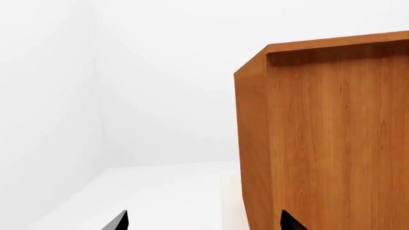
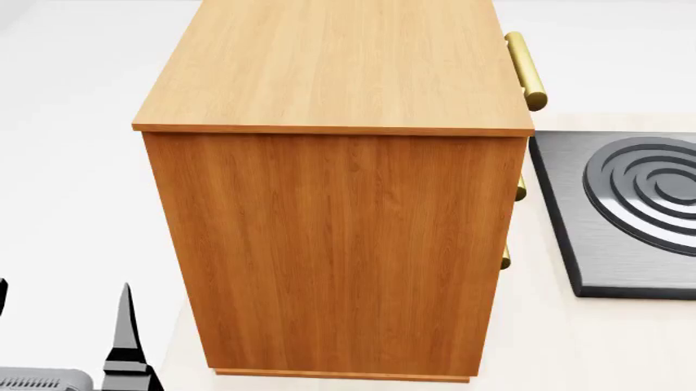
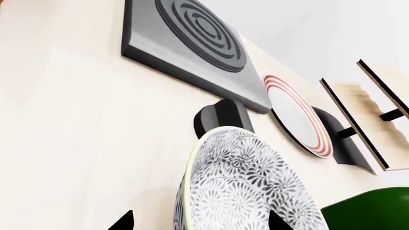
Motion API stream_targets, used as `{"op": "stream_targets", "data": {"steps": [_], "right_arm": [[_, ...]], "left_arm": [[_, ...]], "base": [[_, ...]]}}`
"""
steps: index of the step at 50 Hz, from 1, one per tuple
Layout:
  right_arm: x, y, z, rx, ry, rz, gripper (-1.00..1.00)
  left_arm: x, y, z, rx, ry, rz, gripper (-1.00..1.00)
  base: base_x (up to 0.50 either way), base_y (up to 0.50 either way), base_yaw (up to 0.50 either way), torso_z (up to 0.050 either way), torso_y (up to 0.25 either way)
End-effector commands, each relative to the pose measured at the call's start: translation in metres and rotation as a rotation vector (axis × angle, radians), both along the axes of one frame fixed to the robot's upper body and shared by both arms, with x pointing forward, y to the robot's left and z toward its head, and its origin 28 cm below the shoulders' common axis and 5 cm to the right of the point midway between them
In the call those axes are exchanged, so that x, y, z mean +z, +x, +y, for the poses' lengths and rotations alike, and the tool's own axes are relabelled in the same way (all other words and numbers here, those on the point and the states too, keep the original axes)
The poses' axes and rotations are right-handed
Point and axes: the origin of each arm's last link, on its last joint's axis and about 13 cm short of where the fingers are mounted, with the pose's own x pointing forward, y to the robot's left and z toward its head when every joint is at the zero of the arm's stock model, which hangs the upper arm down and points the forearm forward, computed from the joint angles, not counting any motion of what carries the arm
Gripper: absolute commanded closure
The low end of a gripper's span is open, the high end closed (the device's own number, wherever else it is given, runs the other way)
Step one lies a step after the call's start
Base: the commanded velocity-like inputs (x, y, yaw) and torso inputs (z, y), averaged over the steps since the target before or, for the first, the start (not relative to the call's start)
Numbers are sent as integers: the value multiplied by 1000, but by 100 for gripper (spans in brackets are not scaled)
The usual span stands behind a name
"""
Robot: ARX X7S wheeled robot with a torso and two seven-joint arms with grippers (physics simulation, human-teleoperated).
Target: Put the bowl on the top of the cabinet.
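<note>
The bowl [image 3: 246,187], white with a dense grey leaf pattern, shows only in the right wrist view, close up on the pale counter. My right gripper [image 3: 199,224] is open. Its two black fingertips [image 3: 124,223] stand to either side of the bowl's near rim, with a gap between that tip and the rim. The orange-brown cabinet [image 2: 337,244] fills the head view, and its lighter flat top [image 2: 337,65] is bare. It also shows in the left wrist view [image 1: 326,134]. My left gripper [image 1: 204,225] is open and empty beside the cabinet's side, low at the head view's left [image 2: 65,326].
Brass bar handles [image 2: 526,69] line the cabinet's front. A grey burner plate with rings [image 2: 641,204] lies beside the cabinet [image 3: 185,33]. Beyond the bowl are a white plate with red rim rings [image 3: 297,120], a pale wooden rack [image 3: 383,96] and a green object [image 3: 370,211].
</note>
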Motion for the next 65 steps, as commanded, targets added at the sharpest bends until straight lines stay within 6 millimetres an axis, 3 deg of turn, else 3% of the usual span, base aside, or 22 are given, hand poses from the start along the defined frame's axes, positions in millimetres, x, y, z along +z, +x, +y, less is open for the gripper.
{"op": "stream_targets", "data": {"steps": [1,65], "right_arm": [[-1,0,0,-1,-1,2,-100],[-7,3,-2,-11,-4,10,-100]], "left_arm": [[0,0,0,0,-1,0,-100],[0,0,0,1,-3,0,-100]], "base": [[0,0,0,0,0],[0,0,0,0,0]]}}
